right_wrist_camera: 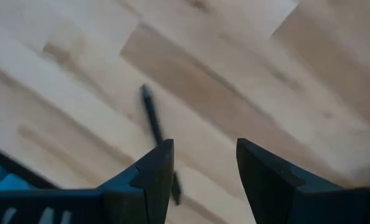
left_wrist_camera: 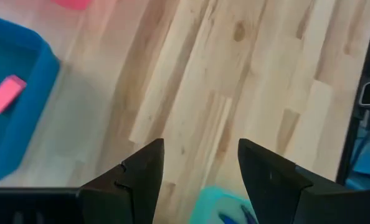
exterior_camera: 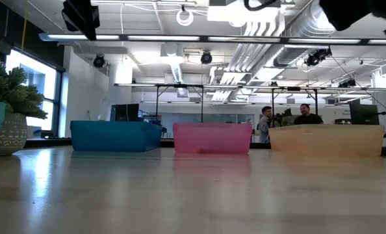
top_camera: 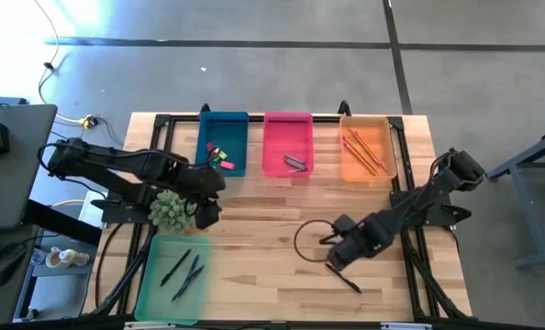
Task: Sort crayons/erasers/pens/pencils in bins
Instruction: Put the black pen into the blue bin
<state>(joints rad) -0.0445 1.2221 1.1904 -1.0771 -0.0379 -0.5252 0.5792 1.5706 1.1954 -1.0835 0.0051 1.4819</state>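
Right gripper (right_wrist_camera: 200,171) spread, empty, above bare table (top_camera: 282,211); dark slim pen (right_wrist_camera: 155,134) at its 10 o'clock, middle hidden behind a finger; left gripper (left_wrist_camera: 200,174) spread, empty, near blue bin (top_camera: 224,139); mint bin (left_wrist_camera: 225,208) cut off.

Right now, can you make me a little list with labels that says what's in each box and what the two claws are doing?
blue bin: small erasers, pink and other colours
pink bin: short grey crayons
orange bin: orange pencils
mint bin: dark pens
loose pen: lying on the table, outside every bin
left claw: open, empty, over bare wood between the blue and mint bins
right claw: open, empty, above the loose pen
plant: beside the mint bin
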